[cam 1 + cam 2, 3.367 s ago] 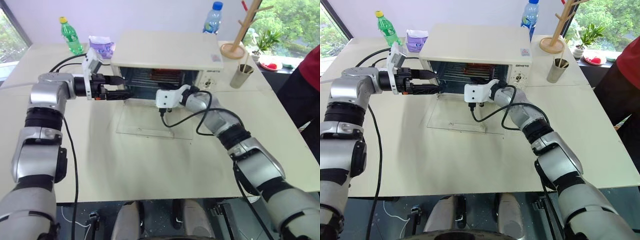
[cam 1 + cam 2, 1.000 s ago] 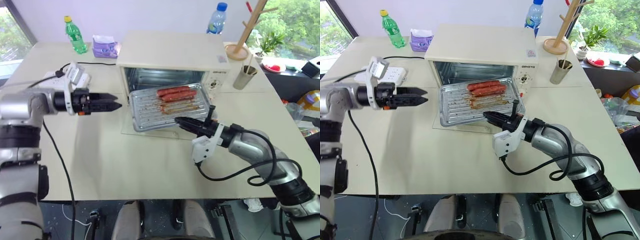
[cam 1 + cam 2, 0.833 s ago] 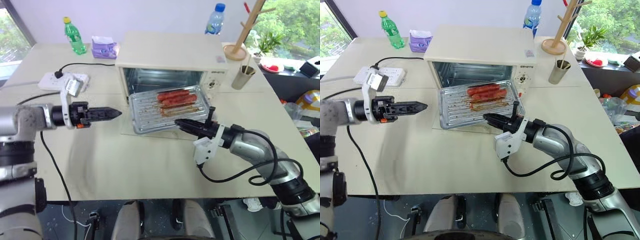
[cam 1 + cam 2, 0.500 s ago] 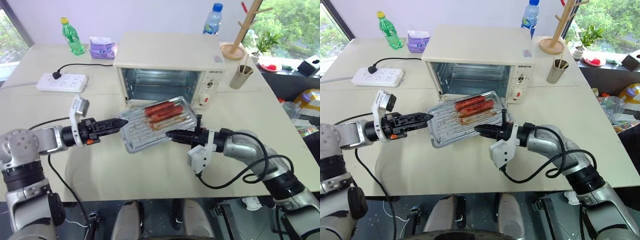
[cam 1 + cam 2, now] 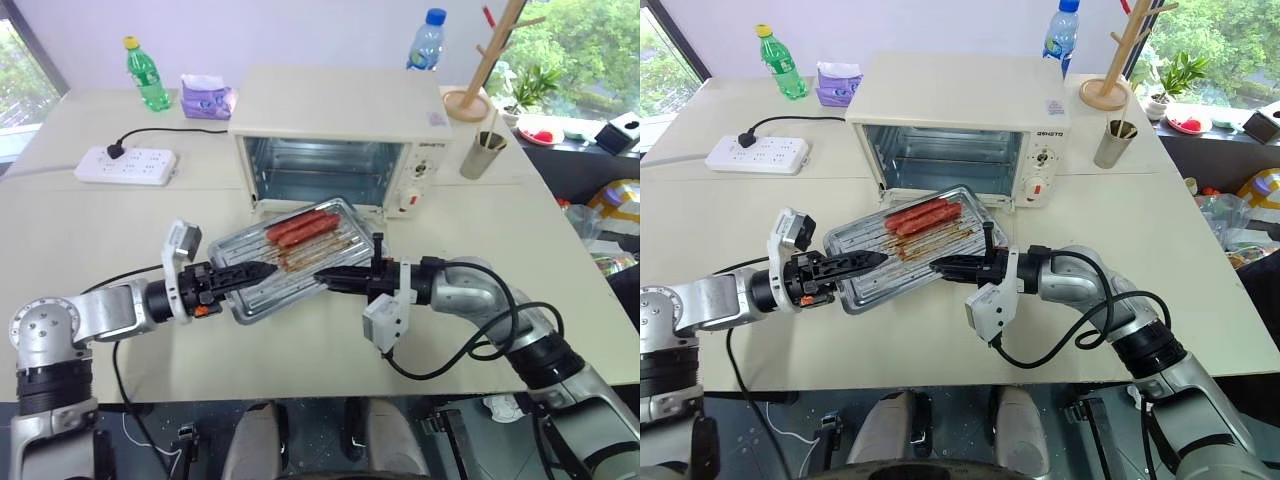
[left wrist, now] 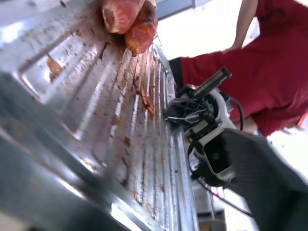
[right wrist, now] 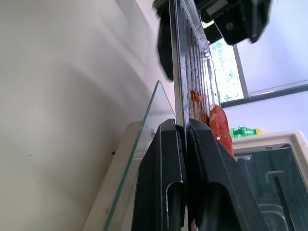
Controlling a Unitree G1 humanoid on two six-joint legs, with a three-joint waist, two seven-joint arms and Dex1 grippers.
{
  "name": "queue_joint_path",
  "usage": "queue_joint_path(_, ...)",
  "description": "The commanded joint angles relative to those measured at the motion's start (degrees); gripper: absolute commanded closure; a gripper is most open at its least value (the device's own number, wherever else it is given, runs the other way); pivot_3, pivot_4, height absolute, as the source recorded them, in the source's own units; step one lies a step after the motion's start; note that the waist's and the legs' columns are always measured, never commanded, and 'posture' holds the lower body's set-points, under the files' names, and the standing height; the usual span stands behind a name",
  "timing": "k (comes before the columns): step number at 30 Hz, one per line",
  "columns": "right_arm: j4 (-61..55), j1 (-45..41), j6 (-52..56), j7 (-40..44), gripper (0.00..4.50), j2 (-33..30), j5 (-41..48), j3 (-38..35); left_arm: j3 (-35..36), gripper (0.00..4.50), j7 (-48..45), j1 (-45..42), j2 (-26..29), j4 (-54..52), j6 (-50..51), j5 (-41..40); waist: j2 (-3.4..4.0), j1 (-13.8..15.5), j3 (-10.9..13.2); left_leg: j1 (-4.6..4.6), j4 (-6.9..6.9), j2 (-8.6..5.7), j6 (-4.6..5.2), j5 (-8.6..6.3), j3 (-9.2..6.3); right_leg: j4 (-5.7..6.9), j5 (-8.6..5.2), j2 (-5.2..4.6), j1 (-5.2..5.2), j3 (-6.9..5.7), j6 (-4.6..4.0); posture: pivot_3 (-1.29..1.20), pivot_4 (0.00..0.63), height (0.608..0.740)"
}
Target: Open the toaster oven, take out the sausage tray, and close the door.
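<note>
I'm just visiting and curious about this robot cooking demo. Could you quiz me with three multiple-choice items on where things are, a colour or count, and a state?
1. Where is the sausage tray?
A. inside the oven
B. held in front of the toaster oven
C. on the floor

2. What colour is the bottle at the table's far left?
A. green
B. red
C. black

3. The oven door is:
A. shut
B. removed
C. folded down open

B: the right claw pinches its edge outside the oven.
A: green with a yellow cap.
C: the cavity stands exposed.

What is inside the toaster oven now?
Inside the toaster oven, bare wire rack bars and metal walls show. The sausage tray is outside, in front of it. The cavity's upper part is hidden by the oven's top.
</note>
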Motion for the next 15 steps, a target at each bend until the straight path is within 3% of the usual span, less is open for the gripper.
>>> queue_joint_path(1, -1.74, -0.39, -0.09, -0.55, 4.50, -0.49, 0.72, -2.35, -2.03, 2.92, 0.62, 1.09, 1.82, -2.19, -4.21, -5.22, 0.02, 0.05, -0.01, 0.02, 0.00, -0.03, 0.00, 0.00, 0.02, 0.00, 0.00, 0.00, 0.01, 0.00, 0.00, 0.00, 0.150, 0.722)
queue_joint_path(4, -2.17, -0.15, 0.03, -0.77, 4.50, -0.76, 0.35, -2.84, -3.25, 4.44, 0.21, 2.02, 1.67, -2.14, -5.74, -5.22, 0.02, 0.14, -0.01, 0.03, 0.00, -0.07, 0.01, 0.00, 0.03, -0.03, -0.01, 0.01, 0.05, -0.02, -0.01, 0.00, 0.150, 0.722)
queue_joint_path(14, -3.95, 0.96, 0.94, 0.35, 4.50, -3.07, 1.59, -4.14, -2.36, 4.44, 3.70, 6.19, -4.25, -1.70, -9.91, -5.22, 0.02, 0.07, -0.01, 0.04, -0.01, -0.07, 0.08, -0.04, 0.04, -0.05, -0.01, 0.04, 0.06, -0.02, 0.00, 0.00, 0.150, 0.722)
queue_joint_path(15, -4.37, 1.31, 1.63, 0.97, 4.16, -3.38, 2.69, -4.16, -2.25, 4.48, 3.87, 6.62, -4.68, -2.01, -10.00, -5.22, 0.02, 0.09, -0.01, 0.03, -0.01, -0.07, 0.09, -0.05, 0.04, -0.05, -0.01, 0.04, 0.06, -0.02, 0.00, 0.00, 0.150, 0.722)
